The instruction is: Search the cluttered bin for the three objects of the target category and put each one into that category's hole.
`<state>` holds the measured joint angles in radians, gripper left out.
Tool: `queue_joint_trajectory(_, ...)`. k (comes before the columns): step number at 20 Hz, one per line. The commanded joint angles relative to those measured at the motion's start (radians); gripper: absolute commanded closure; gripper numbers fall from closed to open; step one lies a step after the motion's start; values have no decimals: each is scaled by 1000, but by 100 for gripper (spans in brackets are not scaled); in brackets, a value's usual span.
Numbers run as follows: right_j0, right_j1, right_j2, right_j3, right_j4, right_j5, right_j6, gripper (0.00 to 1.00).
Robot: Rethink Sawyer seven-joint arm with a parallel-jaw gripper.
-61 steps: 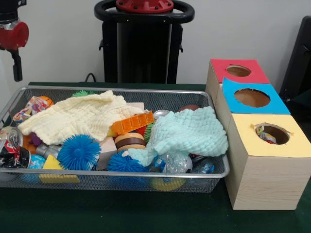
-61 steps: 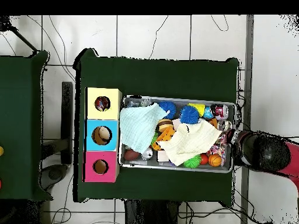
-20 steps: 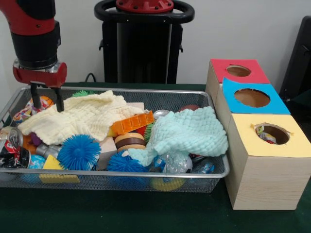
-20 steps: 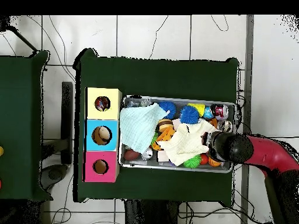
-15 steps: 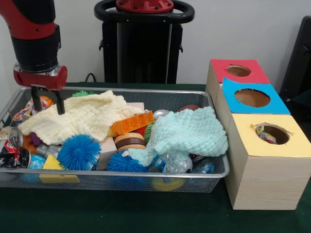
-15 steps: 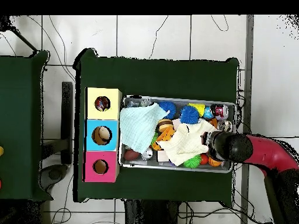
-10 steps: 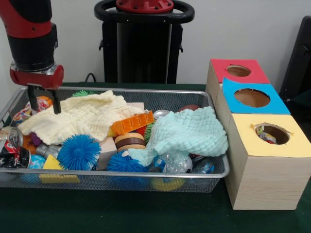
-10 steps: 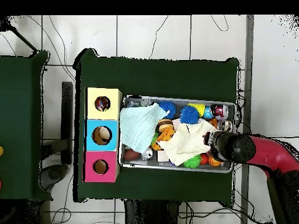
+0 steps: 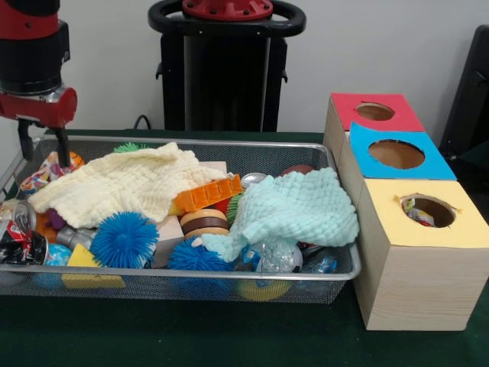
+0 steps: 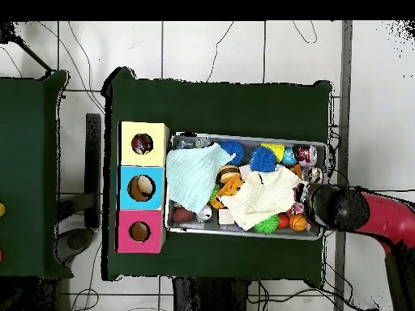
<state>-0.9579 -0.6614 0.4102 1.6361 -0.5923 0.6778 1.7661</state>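
The wire-mesh bin (image 9: 229, 142) is full of clutter and also shows in the overhead view (image 10: 243, 136). My gripper (image 9: 43, 147) hangs open and empty above the bin's left end, clear of the contents; in the overhead view (image 10: 310, 201) it is at the bin's right end. Just below it a polka-dot cloth (image 9: 37, 180) peeks out beside the pale yellow knitted cloth (image 9: 122, 182). Another polka-dot cloth (image 9: 419, 213) lies inside the hole (image 9: 430, 210) of the yellow-topped box (image 10: 142, 144). A third is hidden.
A mint-green knitted cloth (image 9: 294, 210) covers the bin's right half. Blue spiky balls (image 9: 124, 239), an orange toothed block (image 9: 206, 194), a crushed can (image 9: 14, 229) and a yellow wedge (image 9: 84, 264) lie in the bin. Blue-topped (image 9: 397, 153) and red-topped (image 9: 374, 112) boxes stand behind the yellow one.
My gripper has risen off the yellow knitted cloth and moved toward the bin's left end in the front view, still open and empty. The bin's contents have not moved.
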Motion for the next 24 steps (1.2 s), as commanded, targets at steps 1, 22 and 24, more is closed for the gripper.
queue_joint_trajectory(1, -18, -27, 11, 58, -31, 34, -130, 0)
queue_joint_trajectory(22, -23, 31, -28, 106, -65, -66, -47, 0)
queue_joint_trajectory(24, -31, 38, -24, 103, -65, -66, -57, 0)
